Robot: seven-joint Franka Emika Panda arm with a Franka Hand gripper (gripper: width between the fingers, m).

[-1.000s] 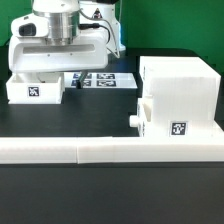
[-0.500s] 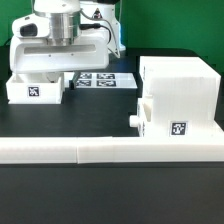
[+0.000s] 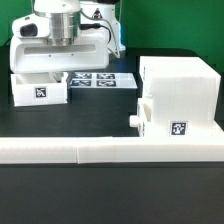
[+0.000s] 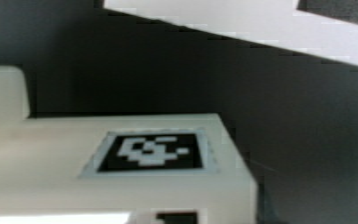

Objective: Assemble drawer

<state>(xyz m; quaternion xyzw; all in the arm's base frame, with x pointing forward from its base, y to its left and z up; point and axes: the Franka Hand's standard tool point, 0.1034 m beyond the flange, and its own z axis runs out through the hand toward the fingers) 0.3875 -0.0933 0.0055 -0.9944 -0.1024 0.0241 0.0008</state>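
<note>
A small white tray point(image 3: 40, 92) with a black-and-white tag on its front stands at the exterior view's left, slightly tilted. My gripper point(image 3: 45, 72) reaches down into it from above; the fingertips are hidden behind its wall, and it appears shut on the tray. The wrist view shows the tray's top and tag point(image 4: 153, 152) very close. The tall box-shaped housing point(image 3: 180, 85) stands at the right. A second knobbed tray point(image 3: 160, 120) sits part-way in its lower front, with the knob point(image 3: 133, 119) pointing left.
The marker board point(image 3: 100, 80) lies flat behind, between the tray and the housing. A long low white wall strip point(image 3: 110, 150) runs along the front of the black table. A white edge point(image 4: 247, 30) crosses the wrist view beyond the tray.
The small tray has shifted a little to the exterior view's right and tipped slightly under the gripper. The housing and its tray have not moved.
</note>
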